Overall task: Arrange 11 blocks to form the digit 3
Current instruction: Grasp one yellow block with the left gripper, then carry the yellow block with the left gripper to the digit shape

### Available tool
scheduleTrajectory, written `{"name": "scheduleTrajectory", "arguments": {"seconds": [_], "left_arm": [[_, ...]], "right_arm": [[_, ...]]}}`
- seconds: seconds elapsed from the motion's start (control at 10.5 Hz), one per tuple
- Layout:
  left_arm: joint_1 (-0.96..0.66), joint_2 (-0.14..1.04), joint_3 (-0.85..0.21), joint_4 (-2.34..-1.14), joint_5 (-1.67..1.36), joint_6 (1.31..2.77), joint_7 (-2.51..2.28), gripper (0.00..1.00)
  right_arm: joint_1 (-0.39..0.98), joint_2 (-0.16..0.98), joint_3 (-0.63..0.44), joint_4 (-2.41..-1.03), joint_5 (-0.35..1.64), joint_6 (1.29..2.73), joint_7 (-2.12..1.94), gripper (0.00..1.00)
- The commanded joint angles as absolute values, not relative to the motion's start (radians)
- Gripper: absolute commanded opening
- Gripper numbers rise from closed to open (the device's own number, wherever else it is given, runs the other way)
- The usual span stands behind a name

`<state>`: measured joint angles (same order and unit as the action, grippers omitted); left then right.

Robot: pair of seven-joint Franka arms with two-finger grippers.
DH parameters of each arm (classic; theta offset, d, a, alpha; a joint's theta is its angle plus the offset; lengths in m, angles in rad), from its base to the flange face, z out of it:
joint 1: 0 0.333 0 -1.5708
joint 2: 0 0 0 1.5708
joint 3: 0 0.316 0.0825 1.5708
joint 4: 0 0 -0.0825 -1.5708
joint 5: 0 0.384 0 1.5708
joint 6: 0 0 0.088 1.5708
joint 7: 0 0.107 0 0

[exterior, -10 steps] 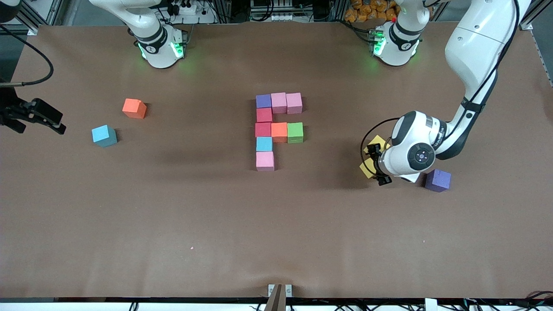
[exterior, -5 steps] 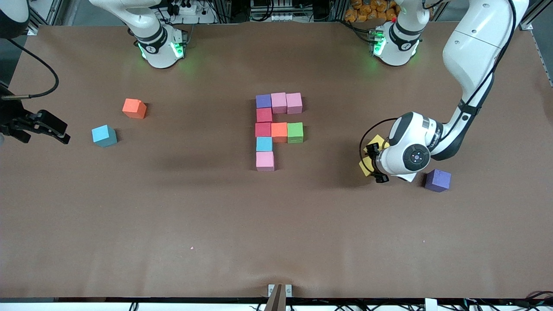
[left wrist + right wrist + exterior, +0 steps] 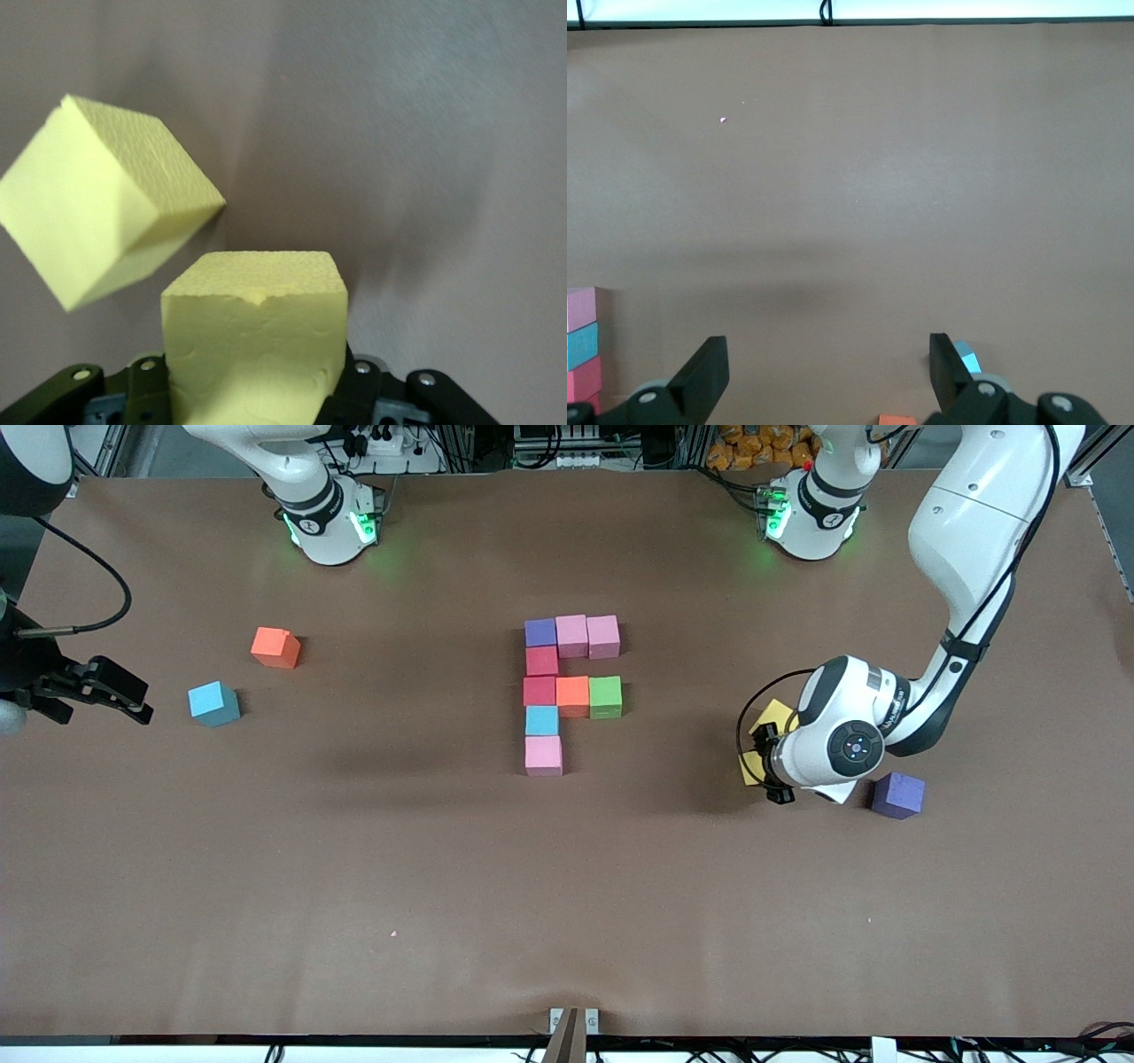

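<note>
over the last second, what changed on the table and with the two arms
The left pincer closed on a yellow block, with the second yellow block beside it. The right pincer, open, drifted toward the loose light blue block. The partly built digit, the loose orange block and the loose purple block stayed put.

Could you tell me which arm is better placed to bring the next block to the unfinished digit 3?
The left. Its claw is shut on a yellow block, beside the other yellow block. The right claw hangs open and empty at the right arm's end of the table.
</note>
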<state>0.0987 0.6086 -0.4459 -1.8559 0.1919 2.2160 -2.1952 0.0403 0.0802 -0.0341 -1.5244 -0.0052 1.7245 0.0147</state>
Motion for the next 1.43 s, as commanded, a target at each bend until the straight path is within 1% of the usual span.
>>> {"name": "scheduleTrajectory", "arguments": {"seconds": [0.0,0.57,0.76,1.15,1.34], "left_arm": [[0.017,0.626,-0.445,-1.766,0.212,2.172,-2.2,0.35],[-0.135,0.699,-0.437,-1.586,0.209,2.168,-2.152,0.34],[-0.21,0.709,-0.401,-1.542,0.206,2.158,-2.152,0.34],[-0.383,0.776,-0.307,-1.436,0.195,2.137,-2.155,0.34],[-0.423,0.817,-0.301,-1.372,0.192,2.137,-2.178,0.34]], "right_arm": [[0.035,0.069,-0.031,-1.554,0.012,1.741,-0.008,1.0],[0.029,0.057,-0.029,-1.559,0.017,1.729,-0.012,1.0],[0.035,0.052,-0.029,-1.572,0.017,1.735,-0.02,1.0],[0.026,0.058,-0.034,-1.557,0.021,1.729,-0.017,1.0],[0.0,0.072,-0.034,-1.542,0.028,1.742,-0.018,1.0]]}}
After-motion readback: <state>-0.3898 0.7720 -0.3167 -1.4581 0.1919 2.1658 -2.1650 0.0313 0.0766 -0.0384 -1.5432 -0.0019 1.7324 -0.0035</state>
